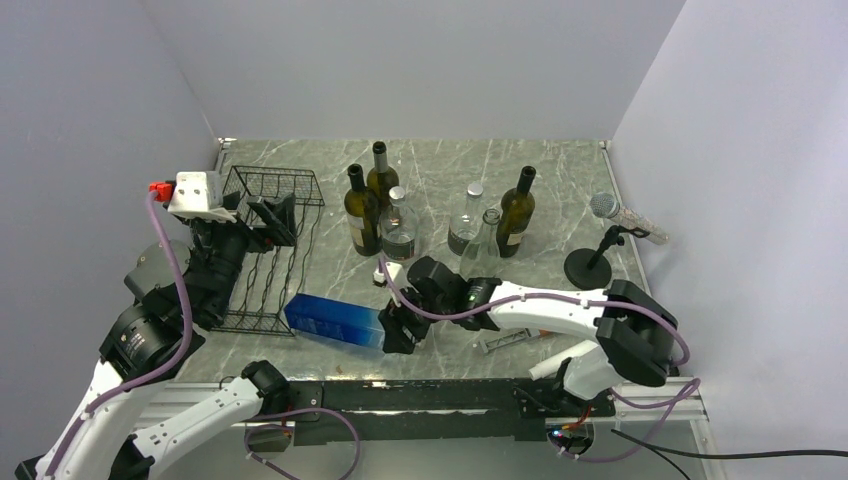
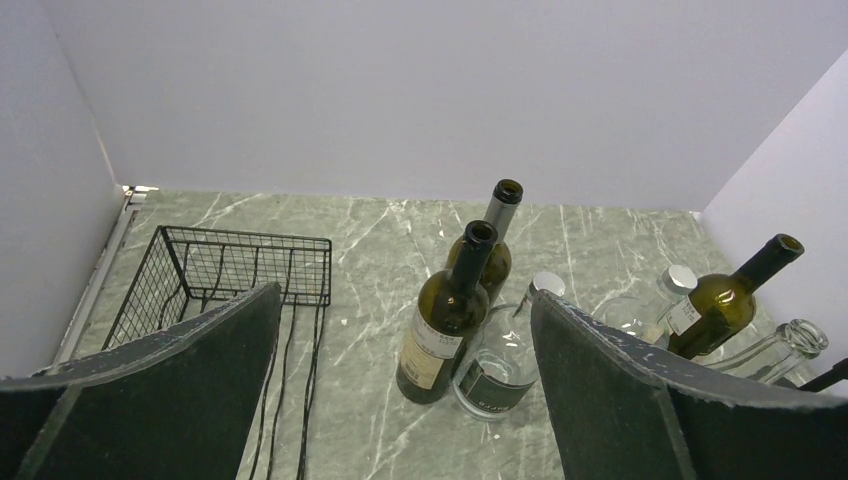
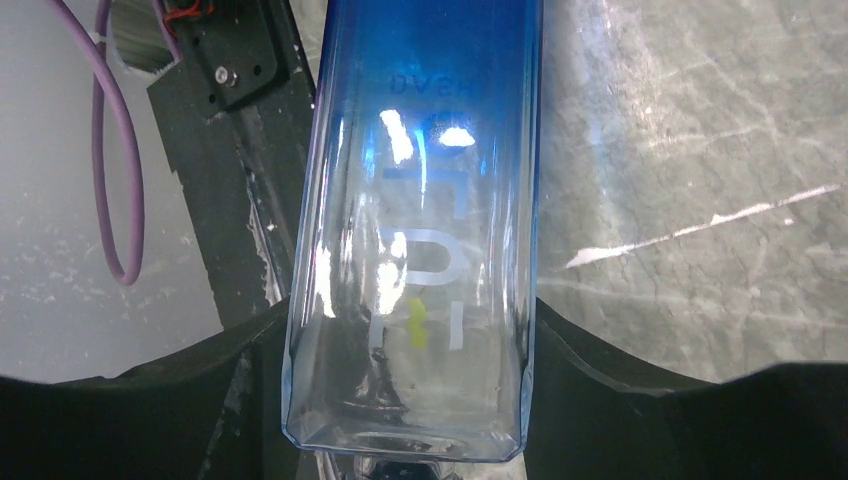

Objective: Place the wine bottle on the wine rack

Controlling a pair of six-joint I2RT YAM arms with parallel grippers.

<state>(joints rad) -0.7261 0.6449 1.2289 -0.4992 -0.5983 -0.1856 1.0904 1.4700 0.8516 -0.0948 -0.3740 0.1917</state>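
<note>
The blue bottle (image 1: 335, 320) lies on its side just beside the near end of the wine rack (image 1: 262, 300). My right hand (image 1: 400, 328) is clamped on what looks like its neck end (I can't tell whether it rests on the surface (image 1: 560, 180)). My left hand (image 1: 272, 215) hangs wide over the rack. Gripped at one end, the smooth glass may droop, twist and snag the wire.
</note>
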